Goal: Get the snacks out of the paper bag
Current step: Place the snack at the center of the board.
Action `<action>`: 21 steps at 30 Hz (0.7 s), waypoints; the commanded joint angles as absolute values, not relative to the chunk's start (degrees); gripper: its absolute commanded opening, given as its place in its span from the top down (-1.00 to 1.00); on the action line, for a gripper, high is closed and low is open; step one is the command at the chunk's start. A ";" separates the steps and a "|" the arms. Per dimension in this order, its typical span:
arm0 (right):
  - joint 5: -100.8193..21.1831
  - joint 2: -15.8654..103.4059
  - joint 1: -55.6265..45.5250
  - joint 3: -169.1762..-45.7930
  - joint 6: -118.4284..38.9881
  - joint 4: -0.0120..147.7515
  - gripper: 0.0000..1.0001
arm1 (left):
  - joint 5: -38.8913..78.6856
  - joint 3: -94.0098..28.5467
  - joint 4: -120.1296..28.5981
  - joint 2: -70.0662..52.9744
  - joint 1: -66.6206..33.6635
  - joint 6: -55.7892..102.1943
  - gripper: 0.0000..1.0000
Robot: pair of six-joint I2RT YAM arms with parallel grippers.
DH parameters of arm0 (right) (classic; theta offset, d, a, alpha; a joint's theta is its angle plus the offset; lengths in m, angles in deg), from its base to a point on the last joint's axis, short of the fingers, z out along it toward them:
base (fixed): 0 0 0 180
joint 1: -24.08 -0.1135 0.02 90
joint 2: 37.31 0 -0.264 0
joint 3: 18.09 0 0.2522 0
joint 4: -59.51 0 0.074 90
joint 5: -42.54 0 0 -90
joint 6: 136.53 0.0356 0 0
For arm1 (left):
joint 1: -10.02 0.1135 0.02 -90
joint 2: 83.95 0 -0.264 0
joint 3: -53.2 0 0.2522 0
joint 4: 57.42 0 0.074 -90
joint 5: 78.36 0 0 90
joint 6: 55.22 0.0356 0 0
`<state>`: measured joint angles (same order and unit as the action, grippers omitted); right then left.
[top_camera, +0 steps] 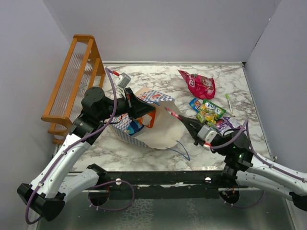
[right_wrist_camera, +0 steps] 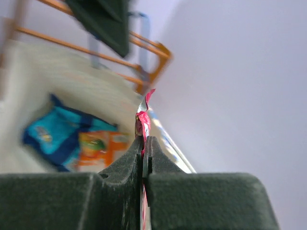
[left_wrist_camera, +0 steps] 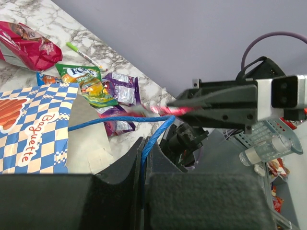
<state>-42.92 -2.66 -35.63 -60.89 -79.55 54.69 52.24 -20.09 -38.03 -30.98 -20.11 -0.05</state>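
Note:
The paper bag point(top_camera: 160, 132) lies on its side mid-table, mouth toward the right arm. My left gripper point(top_camera: 149, 110) is shut on the bag's blue cord handle point(left_wrist_camera: 156, 132); the bag also shows in the left wrist view point(left_wrist_camera: 29, 129). My right gripper point(top_camera: 184, 120) is shut on a thin pink-red packet point(top_camera: 171, 113) just above the bag, seen pinched edge-on in the right wrist view point(right_wrist_camera: 143, 122). A blue packet point(right_wrist_camera: 53, 136) and an orange packet point(right_wrist_camera: 98, 148) lie inside the bag. On the table to the right lie a large pink-red packet point(top_camera: 197, 84) and blue point(top_camera: 195, 103), green-yellow point(top_camera: 211, 110) and purple point(top_camera: 225, 124) packets.
An orange wooden rack point(top_camera: 72, 86) stands at the table's left edge beside the left arm. A thin green pen point(top_camera: 229, 103) lies right of the packets. Grey walls close the table at the back and right.

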 commanded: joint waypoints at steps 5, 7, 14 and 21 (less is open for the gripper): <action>-89.15 11.37 -35.78 -64.50 -92.88 33.45 0.98 | 53.37 -20.52 -40.42 -32.00 -20.57 -0.70 1.00; -94.13 14.10 -35.47 -64.29 -96.33 26.60 0.98 | 53.38 -20.65 -40.30 -31.91 -20.61 -0.73 1.00; -95.13 20.08 -21.22 -70.33 -73.44 46.94 0.98 | 53.21 -21.04 -39.45 -32.11 -20.58 -0.37 1.00; -85.79 29.56 -7.30 -74.23 -57.24 61.10 0.98 | 53.27 -21.01 -39.67 -31.92 -20.57 -0.37 1.00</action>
